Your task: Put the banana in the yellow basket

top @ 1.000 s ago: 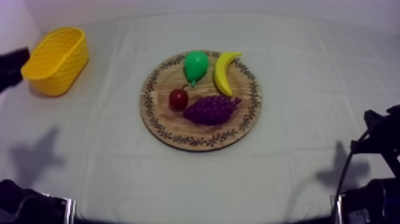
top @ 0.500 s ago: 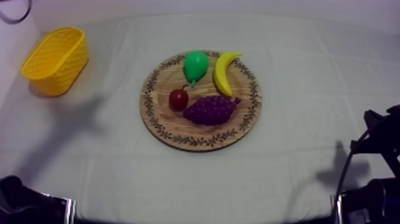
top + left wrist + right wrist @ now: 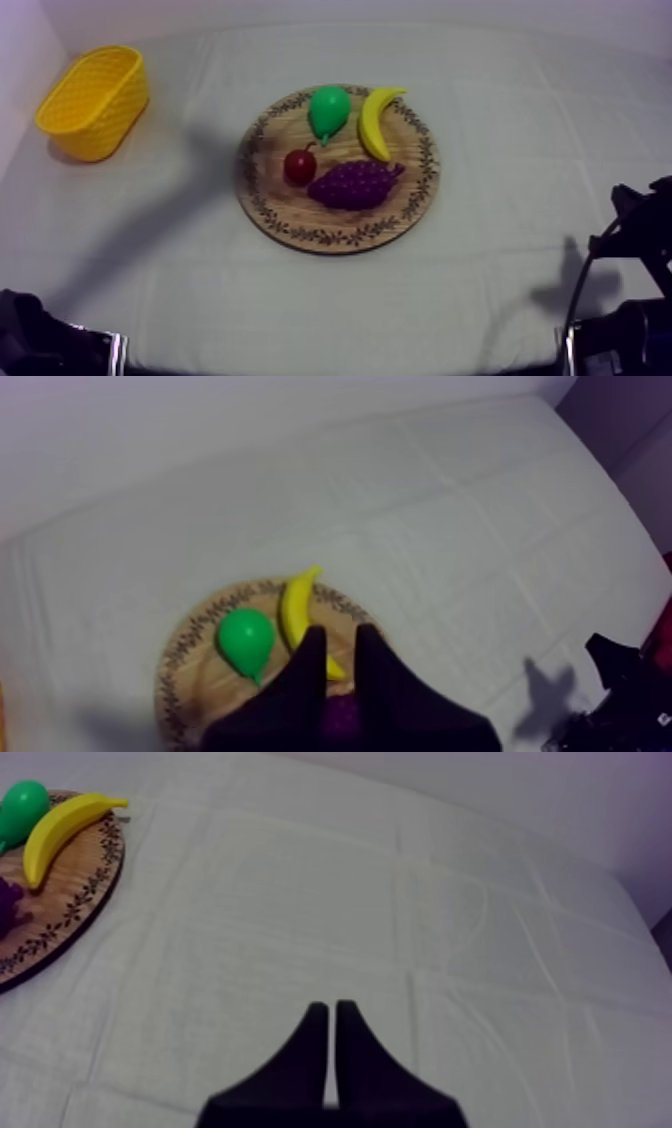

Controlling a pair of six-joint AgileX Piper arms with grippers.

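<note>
Sliding right, the arm shadow (image 3: 185, 175) now reaches the wooden board (image 3: 272, 212). The left gripper (image 3: 340, 632) hangs narrowly open and empty high up, away from the banana (image 3: 297, 608). The right gripper (image 3: 331, 1007) sits closed over bare cloth (image 3: 420, 902).

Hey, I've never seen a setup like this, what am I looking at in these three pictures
It is a robot with two arms at a cloth-covered table. One picture looks down from above; the other two come from cameras riding on the arms. On a round wooden board lie a banana, a pear, a bunch of grapes and a small red fruit. A yellow basket stands apart from it. The left gripper hovers slightly open, high up and away from the board; the right gripper is shut, empty.
</note>
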